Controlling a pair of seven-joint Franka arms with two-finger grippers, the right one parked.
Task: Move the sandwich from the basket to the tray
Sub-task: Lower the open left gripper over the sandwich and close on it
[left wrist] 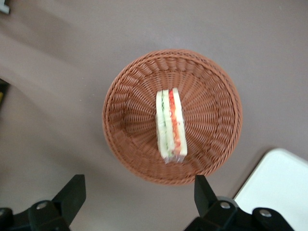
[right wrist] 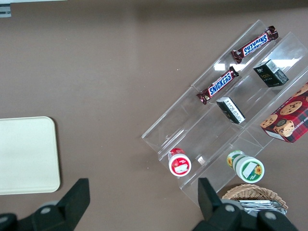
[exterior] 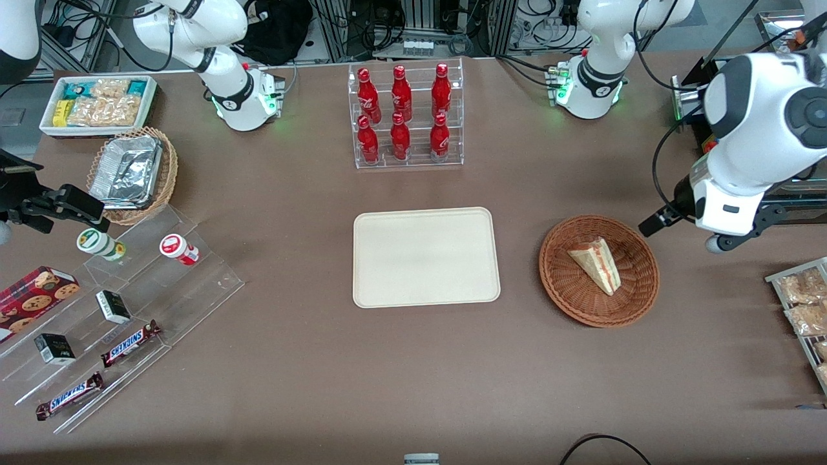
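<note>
The sandwich (exterior: 597, 264) is a pale bread wedge with red and green filling. It lies in the round reddish-brown wicker basket (exterior: 563, 281), apart from the gripper. In the left wrist view the sandwich (left wrist: 171, 126) rests on its side in the middle of the basket (left wrist: 211, 96). My left gripper (left wrist: 138, 188) hovers above the table just off the basket's rim, open wide, with nothing between its black fingers (left wrist: 73, 190). In the front view the gripper (exterior: 656, 223) hangs beside the basket, toward the working arm's end. The cream tray (exterior: 426, 256) lies flat beside the basket, with nothing on it.
A clear rack of red bottles (exterior: 406, 115) stands farther from the front camera than the tray. Snack packets on a rack (exterior: 804, 307) sit at the working arm's end. Stepped acrylic shelves (exterior: 123, 303), a foil-container basket (exterior: 132, 174) and a white snack bin (exterior: 97, 103) lie toward the parked arm's end.
</note>
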